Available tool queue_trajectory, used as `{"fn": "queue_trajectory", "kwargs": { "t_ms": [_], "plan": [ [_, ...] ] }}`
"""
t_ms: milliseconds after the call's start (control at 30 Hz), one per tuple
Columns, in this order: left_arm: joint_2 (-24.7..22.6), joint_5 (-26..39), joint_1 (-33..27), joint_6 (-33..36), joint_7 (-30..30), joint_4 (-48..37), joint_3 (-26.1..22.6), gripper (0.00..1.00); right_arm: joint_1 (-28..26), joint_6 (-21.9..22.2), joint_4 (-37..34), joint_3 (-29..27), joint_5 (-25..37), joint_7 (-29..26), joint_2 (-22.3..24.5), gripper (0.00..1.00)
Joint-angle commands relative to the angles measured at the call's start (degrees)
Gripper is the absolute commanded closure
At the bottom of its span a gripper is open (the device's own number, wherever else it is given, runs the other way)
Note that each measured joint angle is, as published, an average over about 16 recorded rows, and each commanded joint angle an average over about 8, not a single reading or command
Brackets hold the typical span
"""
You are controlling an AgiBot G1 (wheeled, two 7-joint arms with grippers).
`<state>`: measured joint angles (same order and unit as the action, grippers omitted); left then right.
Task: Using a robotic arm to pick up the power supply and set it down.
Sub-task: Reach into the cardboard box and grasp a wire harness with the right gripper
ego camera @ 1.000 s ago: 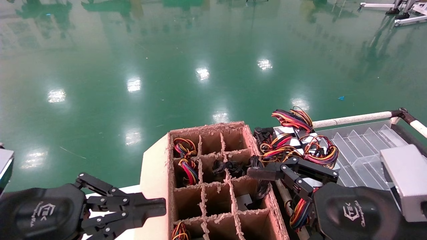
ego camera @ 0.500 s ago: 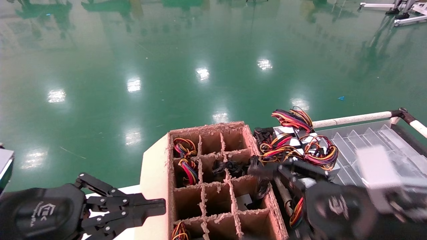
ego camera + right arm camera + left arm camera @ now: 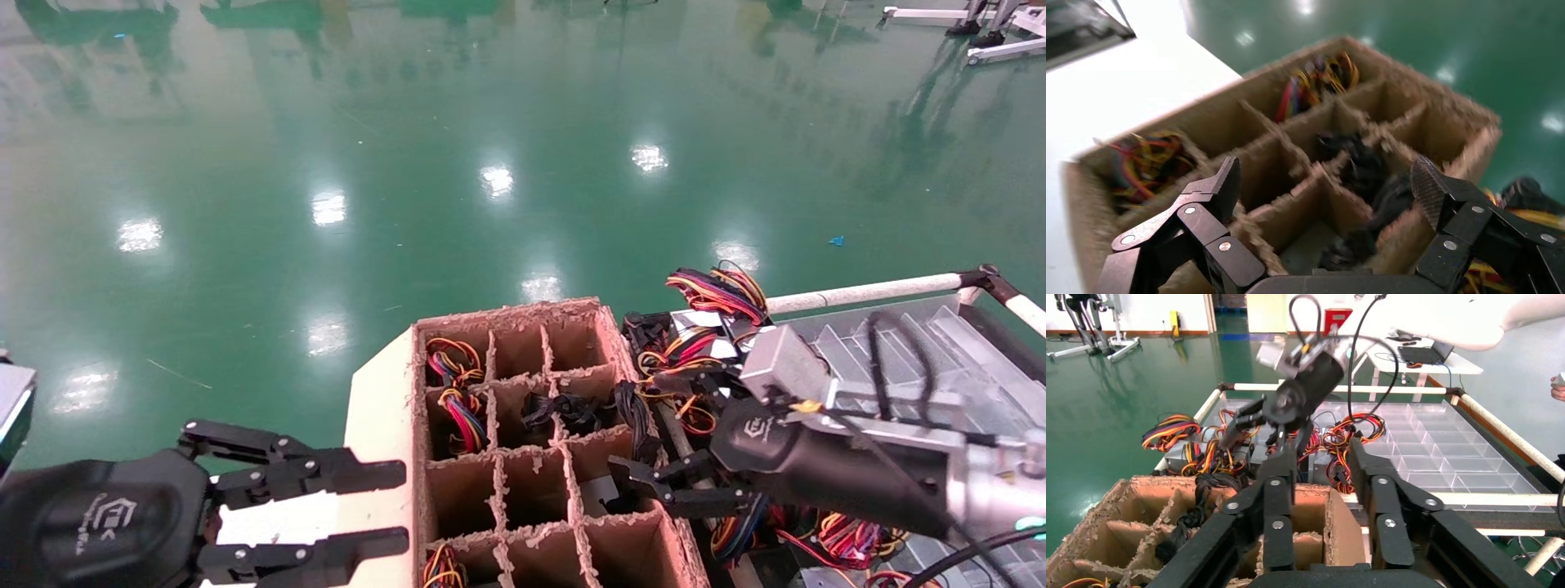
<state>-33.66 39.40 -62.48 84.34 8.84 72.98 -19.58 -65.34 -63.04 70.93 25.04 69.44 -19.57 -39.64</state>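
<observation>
The power supply (image 3: 599,493) is a grey metal box low in a right-hand cell of the brown cardboard divider box (image 3: 377,408). Its black cables (image 3: 572,408) spill over the dividers. In the right wrist view its grey top (image 3: 1291,254) lies under black cable (image 3: 1364,171). My right gripper (image 3: 644,482) (image 3: 1327,177) hangs open just above that cell, with nothing between its fingers. My left gripper (image 3: 392,505) (image 3: 1321,459) is open and empty at the box's left side, low at the near edge.
Several silver boxes with red-yellow-orange wire bundles (image 3: 719,327) are piled right of the cardboard box. A clear plastic compartment tray (image 3: 899,343) lies behind a white rail (image 3: 858,290). More coloured wires (image 3: 453,392) fill the left cells. Green floor lies beyond.
My right arm has swung left from the wire pile and turned, so its open gripper now sits over the box's right-hand cell. The left gripper's fingers have spread wider.
</observation>
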Motion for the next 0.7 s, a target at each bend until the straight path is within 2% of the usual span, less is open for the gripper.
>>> {"fn": "queue_trajectory", "kwargs": {
  "t_ms": [33, 200, 267, 300, 700],
  "plan": [
    [0.0, 0.0, 0.0, 0.0, 0.0, 0.0, 0.0, 0.0, 0.22, 2.23, 0.69, 1.06, 2.42, -1.78, -0.68, 0.25],
    [0.0, -0.01, 0.0, 0.0, 0.0, 0.0, -0.01, 0.0, 0.63, 6.94, 2.35, 2.72, 7.59, -6.39, -1.43, 0.87],
    [0.0, -0.01, 0.0, 0.0, -0.01, 0.0, -0.01, 0.0, 0.76, 8.19, 3.09, 3.19, 9.03, -8.1, -1.6, 0.98],
    [0.0, -0.01, 0.0, 0.0, -0.01, 0.0, -0.01, 0.0, 0.82, 8.66, 3.41, 3.43, 9.66, -8.84, -1.7, 1.0],
    [0.01, -0.02, -0.01, -0.01, -0.01, 0.0, -0.02, 0.0, 1.22, 11.17, 3.31, 5.39, 13.15, -14.1, -4.03, 1.0]
  ]
}}
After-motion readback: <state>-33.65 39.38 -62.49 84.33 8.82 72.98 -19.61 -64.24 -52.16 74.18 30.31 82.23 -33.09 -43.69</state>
